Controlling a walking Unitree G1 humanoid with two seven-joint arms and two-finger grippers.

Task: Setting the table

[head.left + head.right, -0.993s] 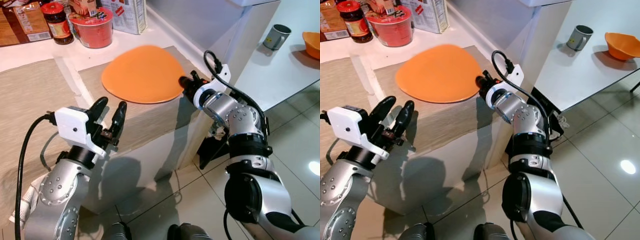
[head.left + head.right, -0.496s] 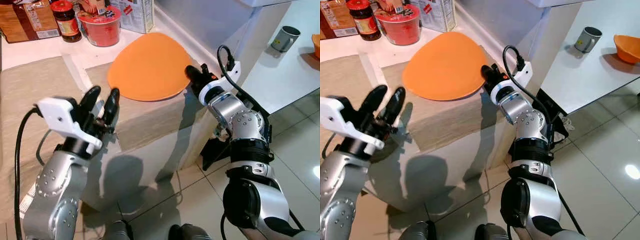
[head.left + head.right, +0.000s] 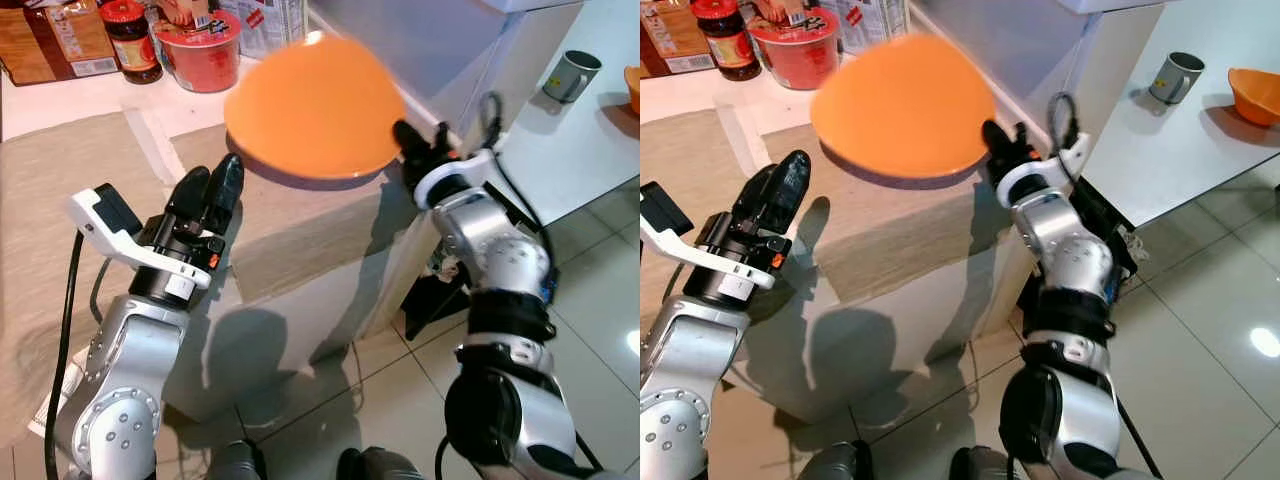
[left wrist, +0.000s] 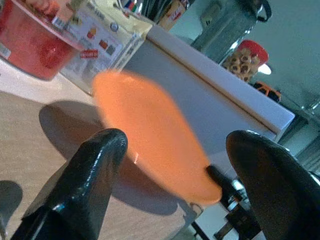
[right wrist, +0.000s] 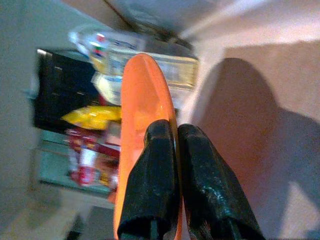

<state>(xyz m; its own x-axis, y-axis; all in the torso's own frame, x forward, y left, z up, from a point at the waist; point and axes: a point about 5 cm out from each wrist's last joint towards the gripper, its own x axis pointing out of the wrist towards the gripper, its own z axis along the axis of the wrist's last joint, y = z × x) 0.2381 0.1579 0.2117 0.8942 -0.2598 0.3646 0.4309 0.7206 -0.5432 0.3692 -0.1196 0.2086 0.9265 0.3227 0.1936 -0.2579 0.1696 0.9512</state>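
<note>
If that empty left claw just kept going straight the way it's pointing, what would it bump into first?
Probably the orange plate, which the right gripper holds by its rim above the counter; it lies between the left gripper's open fingers in the wrist view. Depth is uncertain.

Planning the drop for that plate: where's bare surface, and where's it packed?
Right gripper holds the orange plate lifted by its rim. Bare: the beige mat beneath it, and the white table between the grey mug and the near edge. Crowded: the back of the counter, with red bowl, jar and boxes.
</note>
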